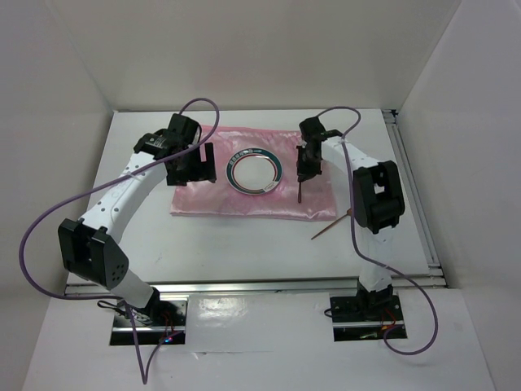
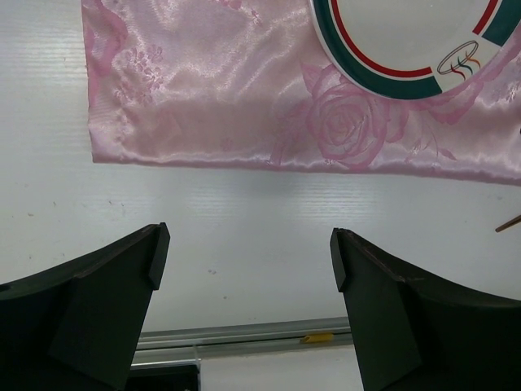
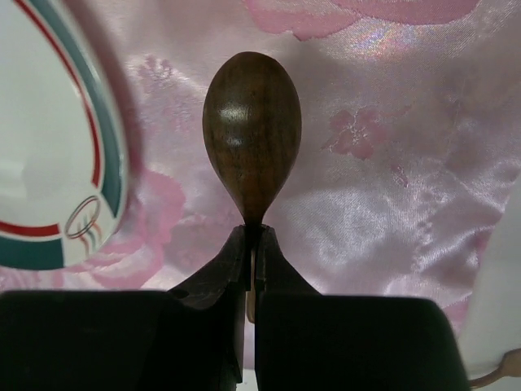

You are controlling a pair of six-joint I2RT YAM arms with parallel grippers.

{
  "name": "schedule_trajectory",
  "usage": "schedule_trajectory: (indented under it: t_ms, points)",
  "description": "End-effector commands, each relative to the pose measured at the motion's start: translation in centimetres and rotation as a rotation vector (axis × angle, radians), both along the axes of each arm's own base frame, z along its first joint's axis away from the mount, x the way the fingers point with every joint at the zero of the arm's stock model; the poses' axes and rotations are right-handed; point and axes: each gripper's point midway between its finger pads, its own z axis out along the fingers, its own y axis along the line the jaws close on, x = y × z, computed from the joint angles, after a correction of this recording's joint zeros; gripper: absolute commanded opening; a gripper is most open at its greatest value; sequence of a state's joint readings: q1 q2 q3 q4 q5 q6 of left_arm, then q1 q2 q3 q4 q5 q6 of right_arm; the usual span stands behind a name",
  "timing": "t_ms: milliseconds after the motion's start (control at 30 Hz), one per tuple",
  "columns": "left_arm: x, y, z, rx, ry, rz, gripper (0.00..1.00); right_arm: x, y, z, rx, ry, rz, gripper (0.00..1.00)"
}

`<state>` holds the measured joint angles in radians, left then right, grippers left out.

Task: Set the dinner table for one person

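The white dinner table carries a shiny pink cloth with a white plate rimmed in teal and red on it. My right gripper is shut on a dark wooden spoon at its neck and holds it over the cloth, just right of the plate. The spoon's handle points toward the front. My left gripper is open and empty over the cloth's left edge. In the left wrist view it hangs above bare table, with the cloth and plate beyond.
A thin brown stick lies on the table by the cloth's front right corner; its tip shows in the left wrist view. Metal rails run along the right edge and front edge. White walls enclose the table.
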<state>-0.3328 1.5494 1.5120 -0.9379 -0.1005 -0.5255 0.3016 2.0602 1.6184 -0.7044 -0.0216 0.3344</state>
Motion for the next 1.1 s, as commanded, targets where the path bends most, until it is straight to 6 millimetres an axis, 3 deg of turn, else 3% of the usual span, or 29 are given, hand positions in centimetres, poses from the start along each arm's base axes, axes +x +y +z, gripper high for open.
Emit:
schedule_trajectory:
  t_ms: [0,100,133,200,300,433,467,533,567,600,667,733,767,933,1067]
  points:
    - [0.0,0.1,1.9,-0.003,-0.05,-0.002,1.0,0.7,0.1,0.3,-0.027,-0.001,0.01,0.03]
    - [0.1,0.2,1.9,0.005,-0.053,0.002,1.0,0.8,0.0,-0.6,-0.04,0.013,0.007,0.2]
    - [0.1,0.2,1.9,0.005,-0.053,0.002,1.0,1.0,0.1,-0.8,-0.04,0.013,0.007,0.37]
    - [-0.1,0.3,1.8,0.008,-0.044,0.002,1.0,0.8,0.5,-0.4,-0.042,0.018,0.016,0.42]
    - [-0.1,0.3,1.8,0.008,-0.044,0.002,1.0,1.4,-0.3,1.7,-0.072,-0.034,-0.015,0.47]
    - [-0.2,0.2,1.8,0.0,-0.042,-0.003,1.0,0.7,-3.9,5.6,-0.051,-0.112,-0.109,0.49]
    - [-0.2,0.2,1.8,0.0,-0.042,-0.003,1.0,-0.2,-6.2,6.8,-0.042,-0.135,-0.166,0.49]
    - [-0.2,0.2,1.8,0.0,-0.042,-0.003,1.0,-1.7,-9.0,7.5,-0.054,-0.143,-0.225,0.51]
    - [-0.2,0.2,1.8,0.0,-0.042,-0.003,1.0,-2.6,-11.5,9.1,-0.05,-0.177,-0.283,0.52]
    - [-0.2,0.2,1.8,0.0,-0.042,-0.003,1.0,-4.6,-12.9,7.5,-0.072,-0.13,-0.314,0.56]
    - [0.1,-0.1,1.6,-0.007,-0.039,-0.007,1.0,-7.6,-16.0,6.5,-0.061,-0.1,-0.394,0.61]
    - [0.3,-0.4,1.3,-0.016,-0.036,-0.013,1.0,-9.5,-17.2,5.7,-0.008,-0.066,-0.46,0.61]
    - [0.3,-0.4,1.3,-0.016,-0.036,-0.013,1.0,-10.3,-17.4,6.1,0.012,-0.078,-0.483,0.61]
    - [0.5,-0.6,1.0,-0.016,-0.026,-0.025,1.0,-14.2,-18.5,2.2,0.042,0.082,-0.612,0.55]
    - [0.5,-0.4,1.3,-0.011,-0.037,-0.021,1.0,-14.6,-18.4,0.4,0.052,0.153,-0.616,0.55]
